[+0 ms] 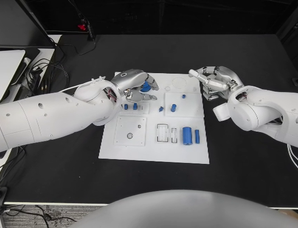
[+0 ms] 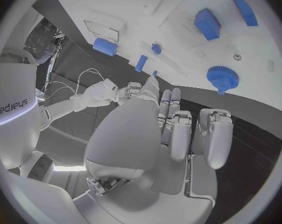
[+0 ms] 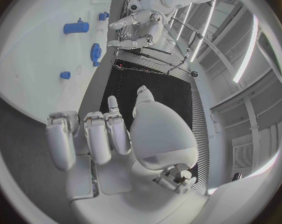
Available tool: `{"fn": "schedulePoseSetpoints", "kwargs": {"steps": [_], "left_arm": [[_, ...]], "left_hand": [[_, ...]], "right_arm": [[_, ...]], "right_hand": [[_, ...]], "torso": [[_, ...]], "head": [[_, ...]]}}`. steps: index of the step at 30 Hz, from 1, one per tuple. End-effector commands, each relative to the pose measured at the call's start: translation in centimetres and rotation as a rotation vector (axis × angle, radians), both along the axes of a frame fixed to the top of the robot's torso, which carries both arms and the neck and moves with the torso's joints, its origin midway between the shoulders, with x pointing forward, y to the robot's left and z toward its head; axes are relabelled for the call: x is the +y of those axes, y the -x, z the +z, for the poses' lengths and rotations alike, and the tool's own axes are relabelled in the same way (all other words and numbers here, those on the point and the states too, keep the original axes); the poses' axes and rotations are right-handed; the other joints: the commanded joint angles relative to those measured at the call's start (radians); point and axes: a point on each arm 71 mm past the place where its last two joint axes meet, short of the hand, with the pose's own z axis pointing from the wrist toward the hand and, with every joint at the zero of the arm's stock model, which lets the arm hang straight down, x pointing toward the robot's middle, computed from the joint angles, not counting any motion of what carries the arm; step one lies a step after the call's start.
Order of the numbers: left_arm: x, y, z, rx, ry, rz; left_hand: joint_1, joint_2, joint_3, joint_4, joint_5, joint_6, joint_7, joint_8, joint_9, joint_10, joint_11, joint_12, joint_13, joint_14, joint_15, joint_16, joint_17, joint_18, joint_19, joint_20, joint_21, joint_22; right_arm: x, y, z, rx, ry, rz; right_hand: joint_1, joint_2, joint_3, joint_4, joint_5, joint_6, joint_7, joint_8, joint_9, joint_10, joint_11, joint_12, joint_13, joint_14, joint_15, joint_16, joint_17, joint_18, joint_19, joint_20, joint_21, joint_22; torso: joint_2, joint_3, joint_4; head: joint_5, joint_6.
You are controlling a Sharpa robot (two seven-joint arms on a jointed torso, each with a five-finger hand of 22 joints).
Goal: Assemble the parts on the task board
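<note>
The white task board (image 1: 122, 147) lies mid-table. A blue gear (image 1: 146, 87) stands on its far left part, also seen as the gear (image 2: 223, 77) and the gear (image 3: 95, 51). My left hand (image 1: 132, 81) hovers right beside the gear with its fingers (image 2: 178, 129) apart and holding nothing. My right hand (image 1: 217, 81) hangs over the board's far right corner, its fingers (image 3: 94, 137) side by side and empty. A large blue cylinder (image 1: 187, 135) and a thin blue piece (image 1: 198, 137) lie near the board's front right. Small blue pegs (image 1: 130, 107) stand mid-board.
More small blue pegs (image 1: 172, 108) sit on the middle plate, and one peg (image 1: 183, 96) lies farther back. A white ring (image 1: 180, 84) lies at the board's far edge. A white surface (image 1: 0, 71) and cables (image 1: 46, 71) crowd the table's left side.
</note>
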Motion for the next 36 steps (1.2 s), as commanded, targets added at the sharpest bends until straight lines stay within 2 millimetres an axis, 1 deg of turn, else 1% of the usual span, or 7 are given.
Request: {"fn": "schedulePoseSetpoints", "kwargs": {"steps": [1,5,11,16,28,33,36], "left_arm": [[-0.2,-0.2,-0.3,-0.005,-0.062,0.025],[-0.7,-0.2,-0.5,-0.009,-0.098,0.013],[-1.2,-0.1,-1.0,-0.015,-0.135,-0.01],[-1.6,0.0,-1.3,-0.015,-0.153,-0.033],[-2.1,0.3,-2.0,0.002,-0.169,-0.052],[-2.3,0.3,-2.2,0.006,-0.172,-0.054],[-2.4,0.3,-2.3,0.009,-0.174,-0.051]], "left_hand": [[0.016,-0.006,0.004,0.0,-0.014,0.006,-0.003,-0.012,-0.007,-0.012,-0.003,-0.005,-0.009,0.105,-0.004,0.001,0.263,-0.004,0.075,-0.006,-0.012,0.248],[0.027,-0.017,0.004,-0.001,-0.029,0.005,-0.007,-0.026,-0.016,-0.029,-0.005,-0.006,-0.019,0.105,-0.01,0.001,0.263,0.0,0.064,-0.009,-0.022,0.243],[0.039,-0.029,0.003,-0.001,-0.039,0.006,-0.015,-0.038,-0.024,-0.049,-0.011,-0.004,-0.028,0.105,-0.023,0.001,0.263,0.002,0.059,-0.018,-0.028,0.24],[0.023,-0.047,-0.005,0.005,-0.047,0.015,-0.02,-0.046,-0.03,-0.074,-0.016,-0.003,-0.034,0.105,-0.034,0.001,0.263,0.005,0.051,-0.029,-0.037,0.236],[0.028,-0.063,0.002,0.002,-0.048,0.035,-0.026,-0.047,-0.033,-0.084,-0.02,0.004,-0.034,0.104,-0.039,0.0,0.261,0.004,0.051,-0.036,-0.038,0.236],[0.027,-0.082,0.003,0.005,-0.048,0.034,-0.026,-0.056,-0.038,-0.117,-0.022,-0.003,-0.037,0.102,-0.042,-0.002,0.256,0.005,0.048,-0.039,-0.041,0.235],[0.029,-0.083,0.005,0.005,-0.048,0.035,-0.027,-0.057,-0.039,-0.122,-0.022,-0.003,-0.037,0.103,-0.043,-0.001,0.257,0.005,0.049,-0.04,-0.041,0.235]], "right_arm": [[0.1,0.0,0.2,-0.014,0.0,0.003],[0.2,0.0,0.2,-0.013,0.0,0.004],[0.2,0.0,0.1,-0.01,0.0,0.004],[0.2,0.0,0.1,-0.008,0.0,0.004],[0.2,0.0,0.1,-0.006,0.0,0.006],[0.3,0.0,0.1,-0.005,0.0,0.007],[0.3,0.0,0.1,-0.005,0.0,0.007]], "right_hand": [[0.0,0.006,-0.004,-0.001,0.005,-0.003,0.047,0.006,-0.001,0.106,0.003,0.003,0.263,0.106,0.004,0.002,0.263,-0.007,0.109,0.004,0.003,0.263],[0.0,0.006,-0.004,-0.001,0.005,-0.003,0.047,0.006,-0.001,0.106,0.003,0.003,0.263,0.106,0.004,0.002,0.263,-0.007,0.109,0.004,0.003,0.263],[0.004,0.008,-0.003,-0.001,0.006,-0.002,0.046,0.008,-0.002,0.106,0.003,0.003,0.263,0.106,0.004,0.002,0.263,-0.007,0.109,0.004,0.003,0.263],[0.004,0.008,-0.003,-0.001,0.006,-0.002,0.046,0.008,-0.002,0.106,0.003,0.003,0.263,0.106,0.004,0.002,0.263,-0.007,0.109,0.004,0.003,0.263],[0.004,0.008,-0.003,-0.001,0.006,-0.002,0.046,0.008,-0.002,0.106,0.003,0.003,0.263,0.106,0.004,0.002,0.263,-0.007,0.109,0.004,0.003,0.263],[0.004,0.008,-0.003,-0.001,0.006,-0.002,0.046,0.008,-0.002,0.106,0.003,0.003,0.263,0.106,0.004,0.002,0.263,-0.007,0.109,0.004,0.003,0.263],[0.004,0.008,-0.003,-0.001,0.006,-0.002,0.046,0.008,-0.002,0.106,0.003,0.003,0.263,0.106,0.004,0.002,0.263,-0.007,0.109,0.004,0.003,0.263]], "torso": [[0.0,-0.0001,-0.0001],[0.0,0.0,-0.0015],[-0.001,0.0003,-0.0007],[0.0,-0.0002,-0.0006],[-0.001,-0.0001,-0.0007],[0.0,0.0002,-0.0007],[0.0,-0.0002,-0.0004]], "head": [[-0.001,0.0],[-0.001,0.0],[-0.002,0.0],[-0.003,0.0],[-0.002,0.0],[-0.002,0.0],[-0.003,0.0]]}}
